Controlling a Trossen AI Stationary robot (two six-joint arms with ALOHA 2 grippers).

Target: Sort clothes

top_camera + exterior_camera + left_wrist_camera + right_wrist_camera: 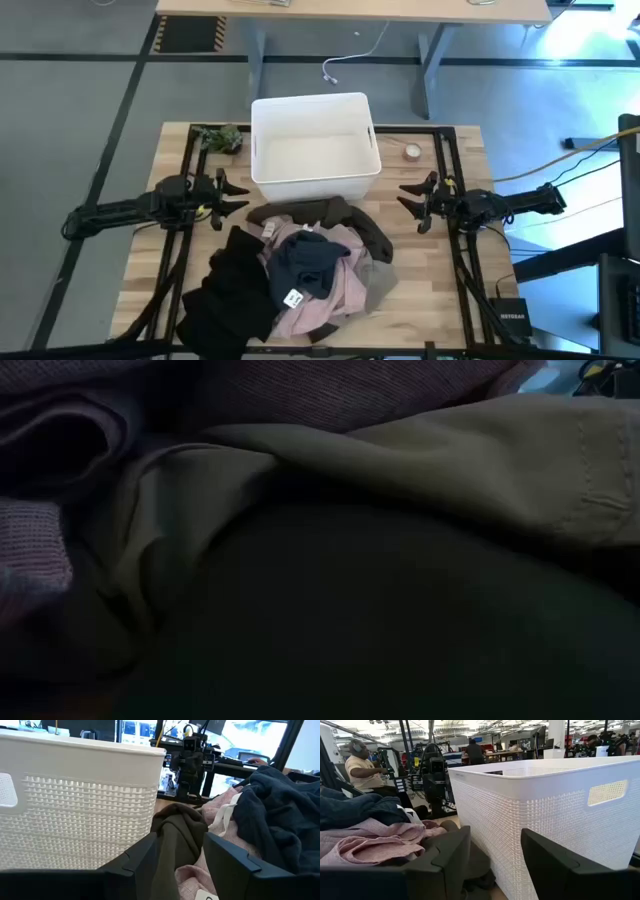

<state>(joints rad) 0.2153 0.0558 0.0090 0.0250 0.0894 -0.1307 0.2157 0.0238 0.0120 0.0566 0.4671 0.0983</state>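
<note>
both claws wait at the sides of the table, seen from above. the left claw is wide open and holds nothing. the right claw is wide open too, and it holds nothing. the clothes lie in one heap on the wood table, between the two claws and just in front of the white bin. the bin looks to have nothing in it, so i think the sorting has not started and every piece is still left to move. the heap runs long from the black piece near the front left up to the brown piece, which touches the front of the bin. a blue piece sits on top of a pink piece.

from table height, cloth fills the whole view, with a tan fold over something dark. no claw shows there.

from the left wrist, the two dark fingers stand far apart. the brown piece lies right ahead of them, next to the bin.

from the right wrist, the fingers are spread wide too. the pink piece is off to one side and the bin to the other. a person sits far back in the room.
</note>
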